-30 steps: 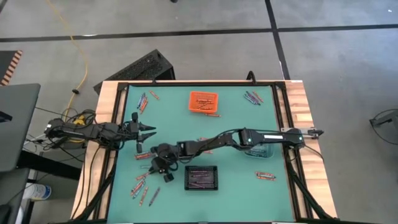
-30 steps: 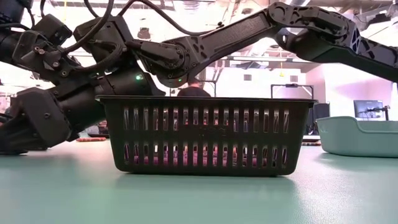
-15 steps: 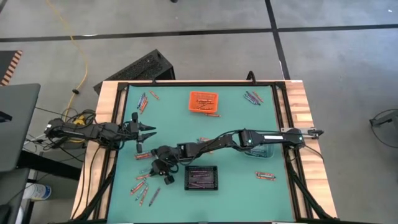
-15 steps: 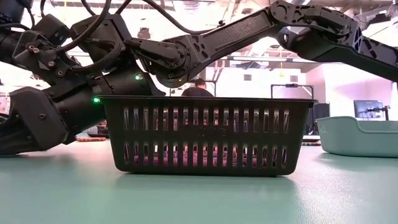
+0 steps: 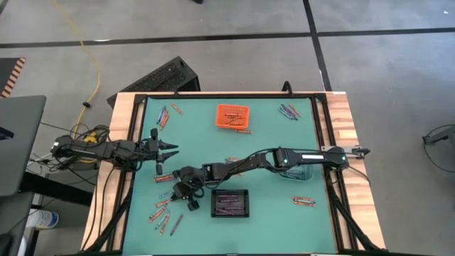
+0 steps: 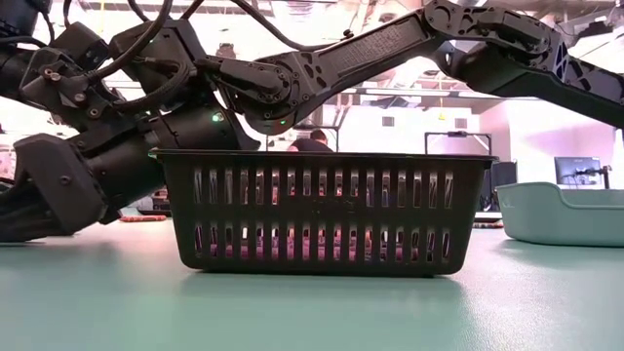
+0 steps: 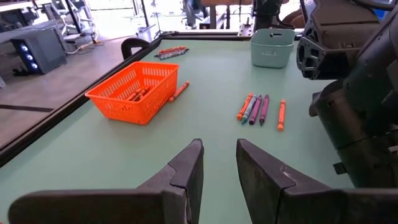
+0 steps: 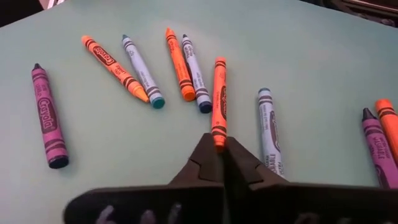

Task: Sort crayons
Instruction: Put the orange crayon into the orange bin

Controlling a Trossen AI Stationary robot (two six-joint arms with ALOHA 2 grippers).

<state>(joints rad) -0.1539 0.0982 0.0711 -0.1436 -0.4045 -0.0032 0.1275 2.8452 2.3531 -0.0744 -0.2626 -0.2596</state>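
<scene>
Right gripper [image 8: 222,146] was clamped tight on the near end of an orange crayon [image 8: 219,99] among loose crayons on the bench, probably so it could be binned; left gripper [image 7: 219,163] idled half-open.

A smooth teal-green table mat [image 8: 311,56] carries paper-wrapped wax crayons [image 8: 180,65] in orange, purple and pale blue-grey with black banding. One slatted plastic basket [image 7: 134,92] is bright orange, another slatted basket [image 6: 322,210] black, and a small tub [image 7: 272,47] pale teal.
</scene>
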